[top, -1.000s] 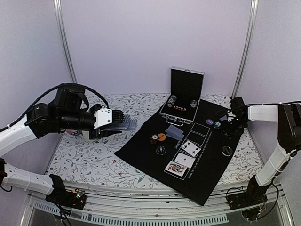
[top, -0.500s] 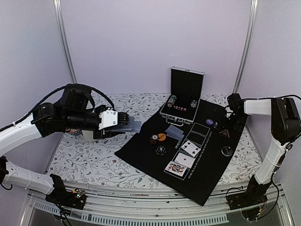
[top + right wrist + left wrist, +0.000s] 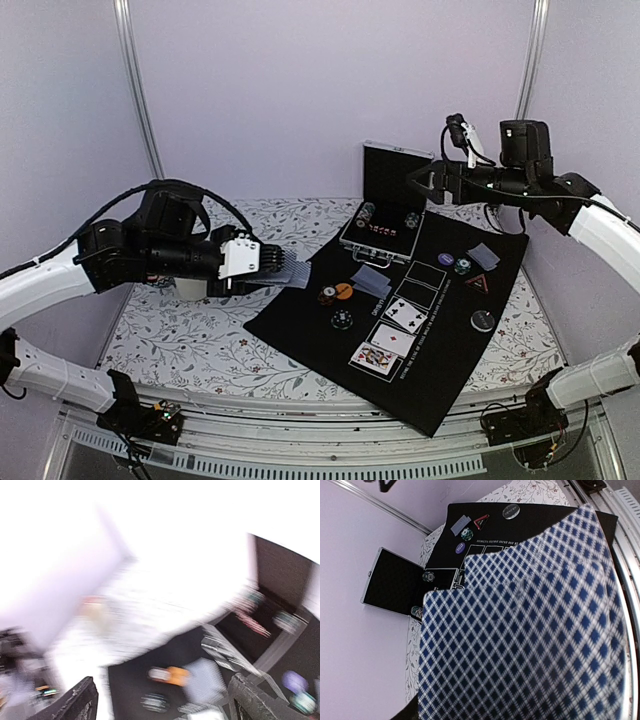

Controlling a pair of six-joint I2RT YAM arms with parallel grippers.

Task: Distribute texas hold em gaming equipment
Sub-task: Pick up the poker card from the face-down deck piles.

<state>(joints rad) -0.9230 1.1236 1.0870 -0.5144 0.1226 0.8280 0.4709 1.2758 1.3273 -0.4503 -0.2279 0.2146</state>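
Off 9 o'clock edge of black mat (image 3: 440,380), left gripper (image 3: 262,262) clamps deck of cards (image 3: 520,640), slightly fanned, backs white with blue diamond lattice. On mat: three face-up cards (image 3: 392,340) in diagonal row mid-mat, white faces; face-down card (image 3: 372,281) at their 11 o'clock; orange disc (image 3: 343,291) and striped chip (image 3: 343,319) at their 9 o'clock. Purple-blue disc (image 3: 446,259) toward mat's 1 o'clock corner. Right gripper (image 3: 162,695) high over open case (image 3: 385,225), fingers spread wide, nothing between.
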